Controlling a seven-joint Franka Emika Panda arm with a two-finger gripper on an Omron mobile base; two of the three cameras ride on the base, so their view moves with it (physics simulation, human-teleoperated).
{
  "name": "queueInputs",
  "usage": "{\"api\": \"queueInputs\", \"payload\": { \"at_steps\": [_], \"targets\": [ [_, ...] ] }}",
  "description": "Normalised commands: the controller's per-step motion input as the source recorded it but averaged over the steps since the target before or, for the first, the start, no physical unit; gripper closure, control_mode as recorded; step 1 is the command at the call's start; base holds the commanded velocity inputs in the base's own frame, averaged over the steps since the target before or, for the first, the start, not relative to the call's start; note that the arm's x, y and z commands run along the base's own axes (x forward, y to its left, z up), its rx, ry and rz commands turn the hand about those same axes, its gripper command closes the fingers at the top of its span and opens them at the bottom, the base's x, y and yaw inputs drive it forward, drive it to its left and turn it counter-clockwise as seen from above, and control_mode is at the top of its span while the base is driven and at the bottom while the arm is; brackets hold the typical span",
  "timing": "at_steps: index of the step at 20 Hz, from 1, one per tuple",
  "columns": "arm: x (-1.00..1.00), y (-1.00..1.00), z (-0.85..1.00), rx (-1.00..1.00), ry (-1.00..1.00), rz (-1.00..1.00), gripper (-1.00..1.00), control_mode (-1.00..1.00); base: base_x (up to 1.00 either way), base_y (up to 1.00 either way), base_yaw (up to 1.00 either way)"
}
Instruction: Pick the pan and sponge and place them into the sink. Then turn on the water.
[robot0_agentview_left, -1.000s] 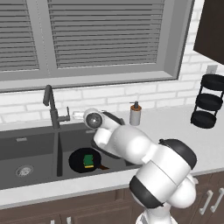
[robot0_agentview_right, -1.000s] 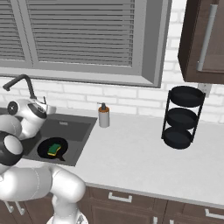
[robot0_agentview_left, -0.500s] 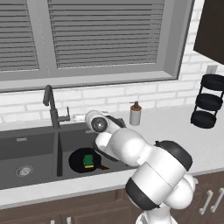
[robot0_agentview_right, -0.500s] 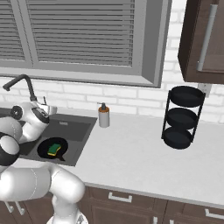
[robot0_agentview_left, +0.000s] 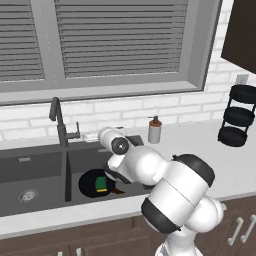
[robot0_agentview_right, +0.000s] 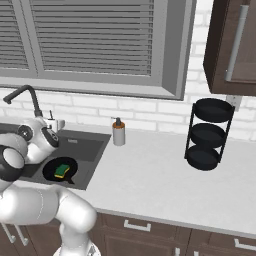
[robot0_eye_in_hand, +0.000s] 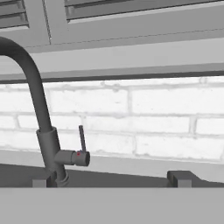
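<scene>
1. One arm, white with dark joints: it bends forward and down from the base over the right basin of the sink (robot0_agentview_left: 40, 165), wrist level and pointed at the back wall.
2. Gripper (robot0_eye_in_hand: 111, 179): fingertips stand wide apart at the bottom of the hand view, nothing between them, facing the faucet (robot0_eye_in_hand: 41, 127) and its upright lever (robot0_eye_in_hand: 82, 140).
3. Pan (robot0_agentview_left: 90, 184): flat on the floor of the right basin, partly hidden by the arm in the left base view.
4. Sponge (robot0_agentview_right: 62, 170): green side up, lying inside the pan.
5. Soap bottle (robot0_agentview_left: 154, 131): upright on the counter (robot0_agentview_right: 160, 175), right of the sink.
6. Three-tier black rack (robot0_agentview_right: 206, 134): on the counter, well apart to the right.
</scene>
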Motion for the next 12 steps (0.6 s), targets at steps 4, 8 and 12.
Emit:
{"api": "queueInputs", "payload": {
  "at_steps": [4,8,12],
  "targets": [
    [0.05,0.34,0.0,-0.02,-0.09,0.0,-1.0,-1.0,0.0,0.0,0.0],
    [0.11,0.23,-0.03,-0.01,-0.01,0.0,-1.0,-1.0,0.0,0.0,0.0],
    [0.14,0.17,-0.11,0.0,-0.03,0.0,-1.0,-1.0,0.0,0.0,0.0]
  ]
}}
